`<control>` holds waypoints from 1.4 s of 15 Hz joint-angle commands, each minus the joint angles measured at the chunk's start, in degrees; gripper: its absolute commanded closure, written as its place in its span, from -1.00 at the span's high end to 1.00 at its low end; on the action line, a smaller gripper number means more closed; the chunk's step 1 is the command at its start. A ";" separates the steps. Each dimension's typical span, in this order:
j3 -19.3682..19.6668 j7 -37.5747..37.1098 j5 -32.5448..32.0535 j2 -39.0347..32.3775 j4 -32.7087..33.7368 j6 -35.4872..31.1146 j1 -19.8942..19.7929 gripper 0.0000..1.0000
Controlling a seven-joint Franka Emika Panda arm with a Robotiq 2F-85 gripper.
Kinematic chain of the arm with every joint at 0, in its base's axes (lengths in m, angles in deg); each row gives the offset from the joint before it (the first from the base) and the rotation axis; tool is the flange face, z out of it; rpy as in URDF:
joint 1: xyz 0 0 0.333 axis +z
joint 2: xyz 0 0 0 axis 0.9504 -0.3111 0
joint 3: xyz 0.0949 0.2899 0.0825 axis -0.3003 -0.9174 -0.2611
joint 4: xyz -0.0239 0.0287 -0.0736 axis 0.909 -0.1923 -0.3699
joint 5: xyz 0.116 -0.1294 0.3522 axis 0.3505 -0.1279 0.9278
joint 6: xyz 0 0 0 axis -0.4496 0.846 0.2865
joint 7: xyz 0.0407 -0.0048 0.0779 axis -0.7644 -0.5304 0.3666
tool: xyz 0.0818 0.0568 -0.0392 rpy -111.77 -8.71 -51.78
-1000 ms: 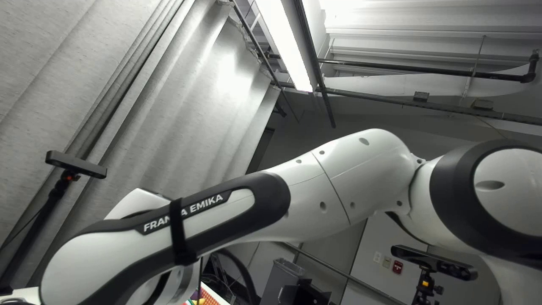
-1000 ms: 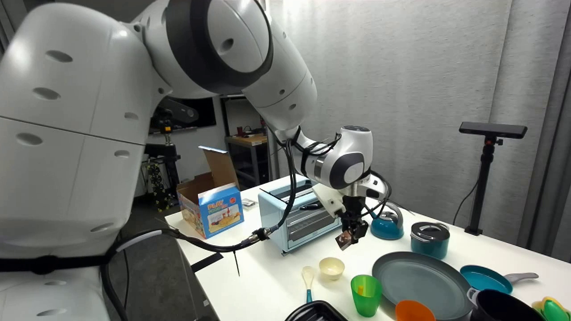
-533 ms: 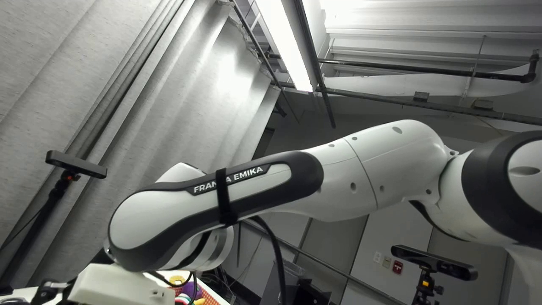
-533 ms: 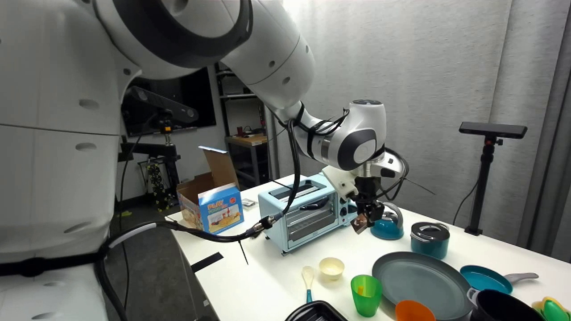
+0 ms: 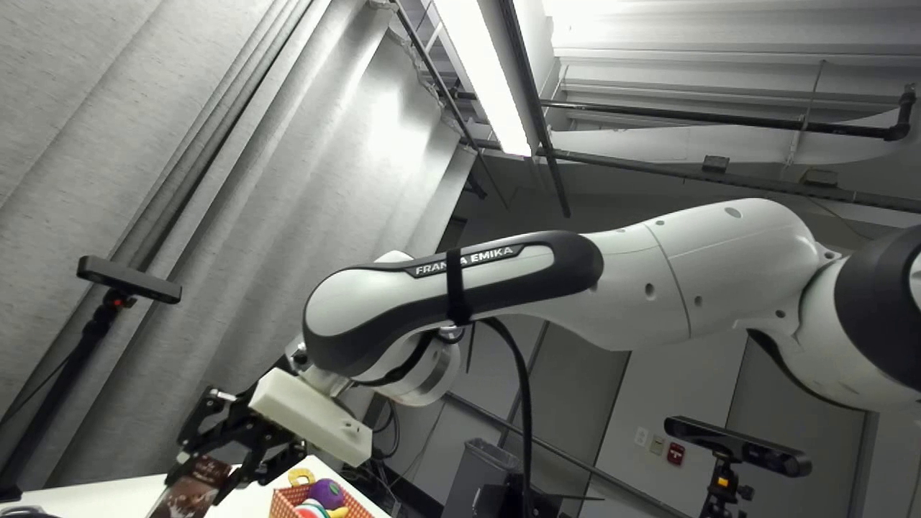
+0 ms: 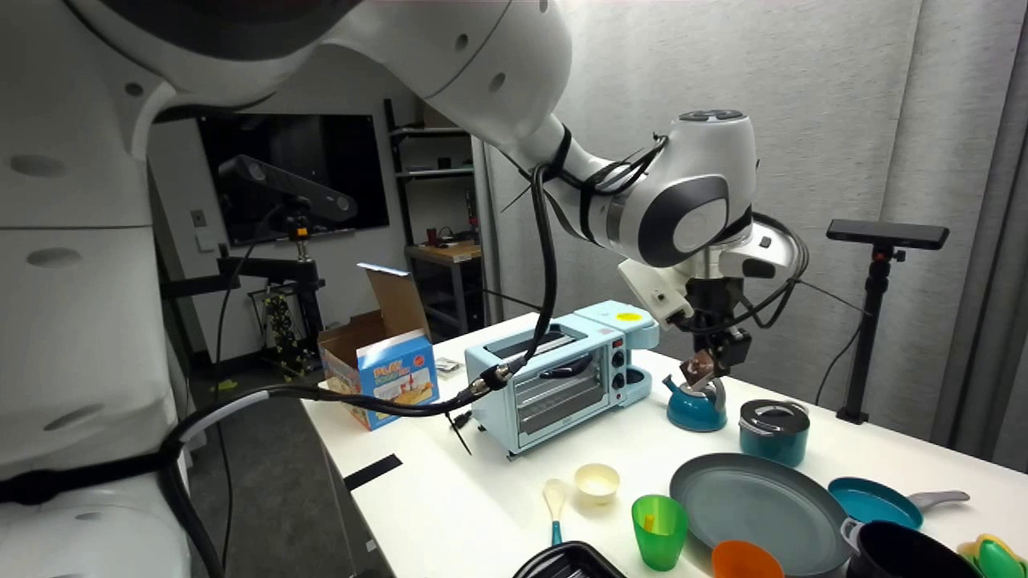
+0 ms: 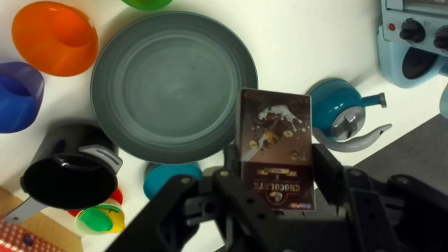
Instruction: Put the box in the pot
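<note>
My gripper (image 7: pixel 276 162) is shut on a brown chocolate box (image 7: pixel 276 129), one finger on each side. In an exterior view the box (image 6: pixel 697 368) is held in the air at the gripper (image 6: pixel 716 353), in line with the teal kettle (image 6: pixel 695 411). The box (image 5: pixel 188 489) also shows tilted downward in an exterior view. A black open pot (image 7: pixel 68 175) stands at the lower left of the wrist view, and the pot (image 6: pixel 907 550) is partly cut off in an exterior view. A teal lidded pot (image 6: pixel 774 437) stands right of the kettle; I cannot make it out in the wrist view.
A large grey plate (image 7: pixel 178 87) lies beside the black pot. A blue toaster oven (image 6: pixel 554 385), teal pan (image 6: pixel 871 502), green cup (image 6: pixel 660 534), orange cup (image 7: pixel 56 38) and blue cup (image 7: pixel 19 98) stand around. A camera stand (image 6: pixel 871 321) rises behind the table.
My gripper has moved up and to the right past the toaster oven, carrying the box. In an exterior view the gripper and box have come into sight at the lower left.
</note>
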 commanded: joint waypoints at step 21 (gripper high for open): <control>7.00 12.46 10.29 1.97 6.26 10.02 -9.72 -0.41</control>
